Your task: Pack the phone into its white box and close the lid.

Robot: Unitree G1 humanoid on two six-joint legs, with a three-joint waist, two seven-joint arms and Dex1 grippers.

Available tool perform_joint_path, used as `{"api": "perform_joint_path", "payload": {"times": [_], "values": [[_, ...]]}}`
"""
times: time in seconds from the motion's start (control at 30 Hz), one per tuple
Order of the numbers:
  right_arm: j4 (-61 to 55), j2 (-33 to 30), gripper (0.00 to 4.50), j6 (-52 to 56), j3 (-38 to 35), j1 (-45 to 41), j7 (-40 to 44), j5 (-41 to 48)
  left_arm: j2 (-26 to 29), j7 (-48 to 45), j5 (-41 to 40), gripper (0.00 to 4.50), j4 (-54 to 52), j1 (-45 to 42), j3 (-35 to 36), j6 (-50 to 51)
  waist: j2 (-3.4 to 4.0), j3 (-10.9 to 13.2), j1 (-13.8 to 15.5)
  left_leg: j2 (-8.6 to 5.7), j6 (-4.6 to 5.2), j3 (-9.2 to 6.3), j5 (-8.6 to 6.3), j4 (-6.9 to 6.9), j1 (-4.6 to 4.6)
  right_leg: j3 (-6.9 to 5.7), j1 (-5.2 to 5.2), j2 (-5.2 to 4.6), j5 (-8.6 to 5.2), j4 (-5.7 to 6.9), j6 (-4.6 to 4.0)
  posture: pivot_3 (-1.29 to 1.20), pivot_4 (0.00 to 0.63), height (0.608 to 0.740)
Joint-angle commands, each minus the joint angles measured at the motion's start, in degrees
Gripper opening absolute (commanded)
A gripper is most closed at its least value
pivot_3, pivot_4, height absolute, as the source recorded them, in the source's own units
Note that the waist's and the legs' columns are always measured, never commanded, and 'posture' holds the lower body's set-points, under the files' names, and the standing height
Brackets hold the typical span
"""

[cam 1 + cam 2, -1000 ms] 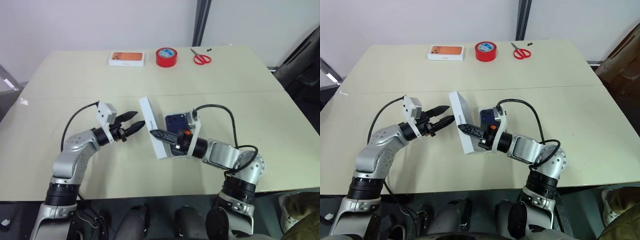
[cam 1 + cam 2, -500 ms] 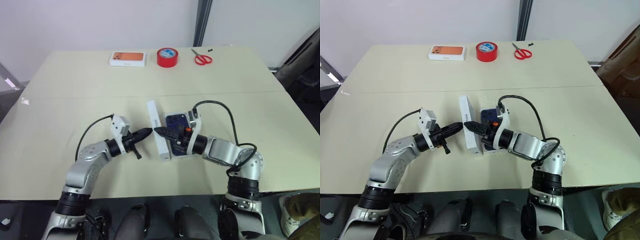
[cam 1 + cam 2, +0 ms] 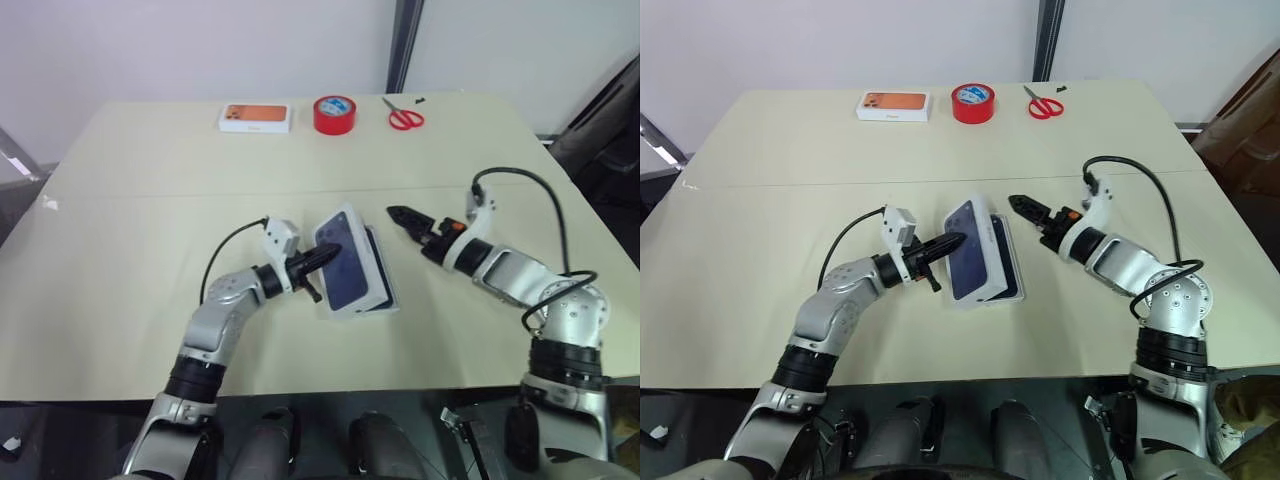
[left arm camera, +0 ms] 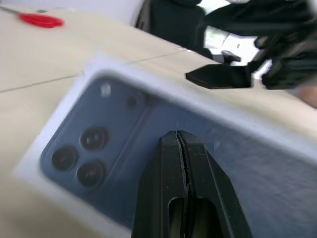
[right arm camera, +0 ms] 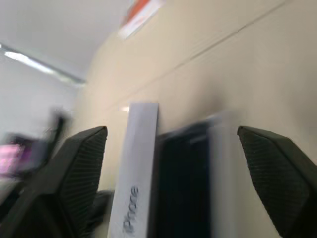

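Tipped from upright a second ago, the shallow white cardboard lid (image 3: 352, 262) with its dark blue phone picture is laid tilted over the white box, beneath the left gripper (image 3: 318, 258)'s closed fingertips. Light, stiff and slick, it is best pressed on its face; the right gripper (image 3: 398, 214) is spread wide, well apart.

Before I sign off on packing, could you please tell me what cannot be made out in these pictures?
- Phone: covered by the lid in the head views; whether it sits inside the box cannot be told.
- Dark strip along the lid's right edge: too small to tell phone from box.
- Right wrist view: blur smears the dark area beside the lid's white side.
- Left wrist view: the shut left gripper hides the lid's middle.
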Motion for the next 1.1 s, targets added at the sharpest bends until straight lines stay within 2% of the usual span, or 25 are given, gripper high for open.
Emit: {"api": "perform_joint_path", "payload": {"times": [0.03,0.17,0.27,0.43,0.67,0.77,1.1], "values": [[-5.3,-5.3,3.62,-6.4,8.4,1.9,9.6,-13.0,2.2,-0.8,-0.4,0.00,-2.6,0.4,1.1,0.7,0.01,0.0,-0.2,0.03,0.00,0.05,0.00,-0.01,0.01,0.03,-0.01,0.02,0.00,0.00,0.00,0.00,0.150,0.734],[-9.1,-11.9,1.55,-16.4,19.7,5.5,17.7,-30.0,6.9,-1.2,-2.5,0.00,-5.1,2.4,3.6,6.5,0.02,0.0,-0.2,0.15,0.00,0.06,0.00,-0.01,0.02,0.03,-0.04,0.12,0.00,0.02,0.00,0.00,0.150,0.734],[-9.8,-12.7,0.08,-20.0,22.4,7.1,21.1,-35.6,9.5,-1.1,-5.1,0.00,-6.5,3.4,5.1,12.7,0.00,0.0,0.1,0.14,-0.01,0.05,0.00,0.04,0.01,0.04,-0.03,0.10,0.00,0.01,0.00,0.00,0.150,0.734],[-9.7,-11.4,0.04,-22.7,24.4,7.4,24.8,-41.1,10.2,0.2,-5.7,0.00,-5.2,3.8,5.2,18.5,-0.01,0.0,0.6,0.10,-0.02,-0.02,0.00,0.13,0.01,-0.01,0.06,0.05,0.00,-0.04,0.00,0.00,0.150,0.734],[-10.4,-12.5,0.04,-24.1,26.7,7.3,29.3,-48.4,4.2,1.1,-4.0,0.00,-1.0,1.4,1.2,20.3,-0.02,0.0,0.7,0.08,-0.03,-0.03,0.00,0.12,0.01,-0.01,0.06,0.03,0.00,-0.04,-0.01,0.00,0.150,0.734],[-11.3,-12.1,0.04,-23.6,26.6,7.3,30.3,-50.0,3.4,1.1,-3.3,0.00,-1.3,0.5,-0.2,20.5,-0.02,0.0,0.5,0.08,-0.04,-0.02,0.00,0.09,0.01,0.00,0.04,0.03,0.00,-0.04,-0.01,0.00,0.150,0.734],[-11.2,-11.1,0.04,-23.3,26.7,7.4,32.2,-54.0,2.2,1.8,-5.1,0.00,-4.3,-1.0,1.6,22.2,-0.02,0.0,0.5,0.06,-0.06,-0.04,0.02,0.10,0.01,-0.01,0.04,0.00,0.00,-0.04,-0.01,0.00,0.150,0.734]]}}
